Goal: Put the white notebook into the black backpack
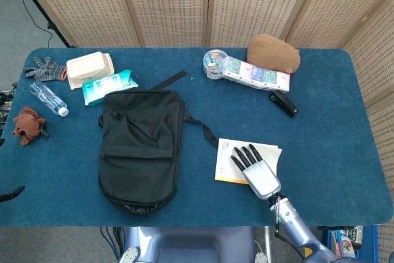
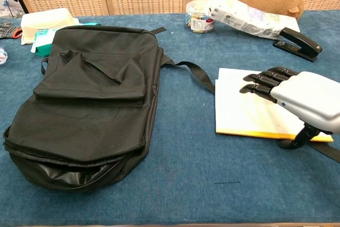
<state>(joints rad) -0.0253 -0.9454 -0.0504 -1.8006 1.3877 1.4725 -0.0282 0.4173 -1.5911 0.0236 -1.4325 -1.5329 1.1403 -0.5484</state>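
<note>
Notebook [image 2: 249, 107] flat on table | right hand [image 2: 297, 97] spread over it

White notebook [image 1: 237, 155] flat on table, just right of black backpack [image 1: 140, 146].

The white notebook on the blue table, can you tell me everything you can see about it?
The flat white notebook lies closed on the blue cloth-covered table, to the right of the black fabric backpack and apart from its body. Its cover looks plain white, with a yellow-orange strip along the near edge and small dark print near its left edge in the head view. The right robot hand, silver with black fingers, is spread flat over its right part. The backpack's black strap ends near its left corner.
</note>
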